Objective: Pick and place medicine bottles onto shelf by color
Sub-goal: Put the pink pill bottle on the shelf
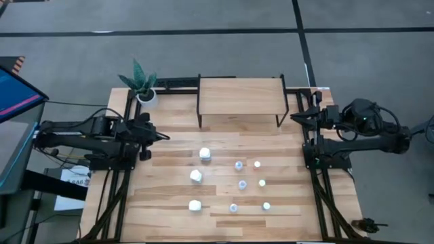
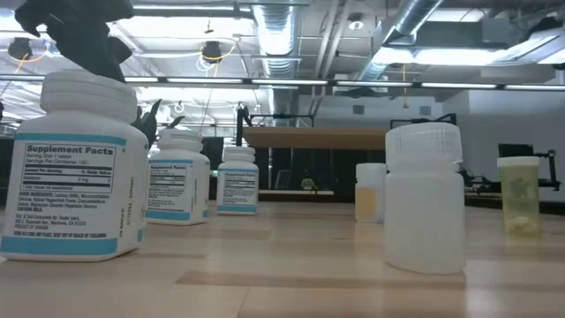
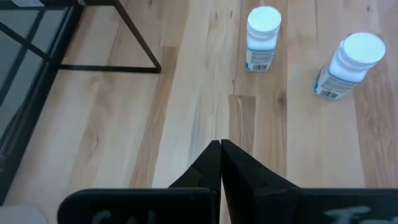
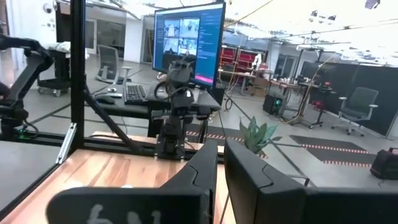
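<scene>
Nine medicine bottles stand upright on the table in three columns. The three larger white ones (image 1: 196, 176) are on the left, the three pale translucent ones (image 1: 241, 184) in the middle, the three smallest (image 1: 262, 183) on the right. Two white ones show in the left wrist view (image 3: 263, 38). The light-wood shelf (image 1: 241, 96) stands at the table's far edge with nothing on it. My left gripper (image 3: 220, 147) is shut and empty at the table's left side. My right gripper (image 4: 221, 149) is part open and empty at the right side, raised above the table.
A white pot with a green plant (image 1: 144, 85) stands at the far left corner beside the shelf. Black frame rails (image 1: 122, 183) run along both sides of the table. Bare tabletop lies between the bottles and the shelf.
</scene>
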Robot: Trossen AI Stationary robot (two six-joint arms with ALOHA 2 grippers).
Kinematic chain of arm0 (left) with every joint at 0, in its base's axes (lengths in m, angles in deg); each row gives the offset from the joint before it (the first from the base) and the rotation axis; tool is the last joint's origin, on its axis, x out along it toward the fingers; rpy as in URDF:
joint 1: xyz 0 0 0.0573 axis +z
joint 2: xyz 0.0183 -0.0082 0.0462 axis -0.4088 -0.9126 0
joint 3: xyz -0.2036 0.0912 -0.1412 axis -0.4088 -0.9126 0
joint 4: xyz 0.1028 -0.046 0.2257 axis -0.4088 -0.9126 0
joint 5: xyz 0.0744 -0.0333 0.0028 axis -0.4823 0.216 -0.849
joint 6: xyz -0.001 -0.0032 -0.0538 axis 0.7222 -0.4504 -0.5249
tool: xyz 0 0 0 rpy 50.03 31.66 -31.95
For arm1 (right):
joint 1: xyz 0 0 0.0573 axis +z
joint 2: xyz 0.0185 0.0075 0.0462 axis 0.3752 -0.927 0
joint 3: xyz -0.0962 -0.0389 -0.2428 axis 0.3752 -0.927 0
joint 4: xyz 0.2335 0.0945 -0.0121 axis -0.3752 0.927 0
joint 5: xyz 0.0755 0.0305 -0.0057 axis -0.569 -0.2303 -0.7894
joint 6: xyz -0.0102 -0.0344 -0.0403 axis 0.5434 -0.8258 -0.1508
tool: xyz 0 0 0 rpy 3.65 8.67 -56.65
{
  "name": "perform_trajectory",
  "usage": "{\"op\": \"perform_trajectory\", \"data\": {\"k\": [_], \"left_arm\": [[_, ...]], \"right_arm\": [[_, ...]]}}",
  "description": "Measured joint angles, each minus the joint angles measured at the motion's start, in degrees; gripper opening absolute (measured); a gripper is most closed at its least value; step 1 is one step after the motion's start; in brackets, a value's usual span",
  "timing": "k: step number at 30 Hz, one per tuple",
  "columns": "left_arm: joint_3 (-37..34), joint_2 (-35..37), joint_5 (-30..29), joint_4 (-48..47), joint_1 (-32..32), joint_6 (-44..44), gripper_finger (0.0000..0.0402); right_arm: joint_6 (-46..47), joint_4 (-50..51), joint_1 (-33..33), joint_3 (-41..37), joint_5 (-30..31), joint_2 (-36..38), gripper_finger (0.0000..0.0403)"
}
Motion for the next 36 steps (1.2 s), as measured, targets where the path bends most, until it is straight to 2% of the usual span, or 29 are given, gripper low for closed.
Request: {"op": "perform_trajectory", "data": {"k": [9, 11, 13, 17, 25, 31, 36], "left_arm": [[0.4, -6.7, -0.2, 0.4, 0.3, -1.5, 0.0], [0.5, -8.0, 0.7, 4.5, 0.8, -4.2, 0.0002], [0.5, -9.1, 4.1, 9.0, 1.6, -5.4, 0.0009], [0.5, -10.7, 10.6, 16.3, 1.8, -5.4, 0.0038], [0.5, -11.6, 12.1, 24.5, 1.7, -8.7, 0.0125], [0.5, -11.6, 12.1, 31.4, 1.7, -7.0, 0.0176], [0.5, -11.6, 12.1, 35.6, 1.7, -4.9, 0.0196]], "right_arm": [[0.1, -4.4, -2.1, 0.0, 0.8, -0.2, 0.0058], [0.1, -3.1, -2.5, 0.0, 1.5, -0.9, 0.0066], [0.1, -2.6, -3.1, 0.0, 1.5, -2.5, 0.0079], [-0.9, -4.7, -5.0, 0.0, 1.5, -7.2, 0.0125], [0.1, -6.3, -8.4, 0.0, 1.6, -14.0, 0.0217], [9.8, -2.7, -8.4, 0.0, 0.7, -16.0, 0.0229], [15.8, 8.5, -5.9, 0.8, -1.9, -16.1, 0.022]]}}
